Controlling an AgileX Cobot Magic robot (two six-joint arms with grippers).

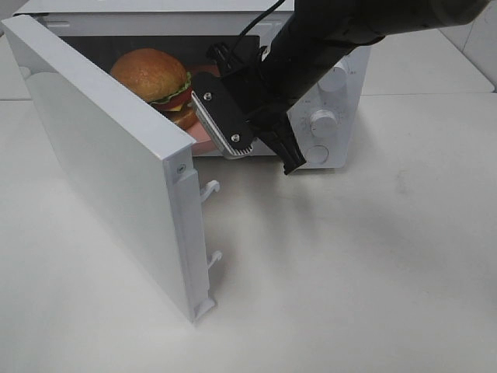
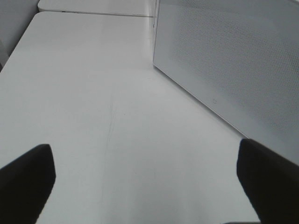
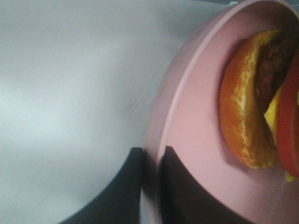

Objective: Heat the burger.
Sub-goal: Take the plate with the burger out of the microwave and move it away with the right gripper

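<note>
The burger (image 1: 151, 74), with a golden bun, lettuce, tomato and patty, sits on a pink plate (image 1: 200, 136) inside the open white microwave (image 1: 330, 85). In the right wrist view the burger (image 3: 247, 112) lies on the plate (image 3: 196, 121). My right gripper (image 1: 225, 140) reaches into the microwave opening and is shut on the plate's rim, one finger on each side of it (image 3: 150, 186). My left gripper (image 2: 145, 186) is open and empty above the bare table, beside the microwave's perforated door. It does not show in the high view.
The microwave door (image 1: 101, 148) stands swung wide open toward the front left, its latch hooks (image 1: 211, 186) on the free edge. Two knobs (image 1: 322, 120) are on the control panel to the right of the opening. The table (image 1: 373, 256) is white.
</note>
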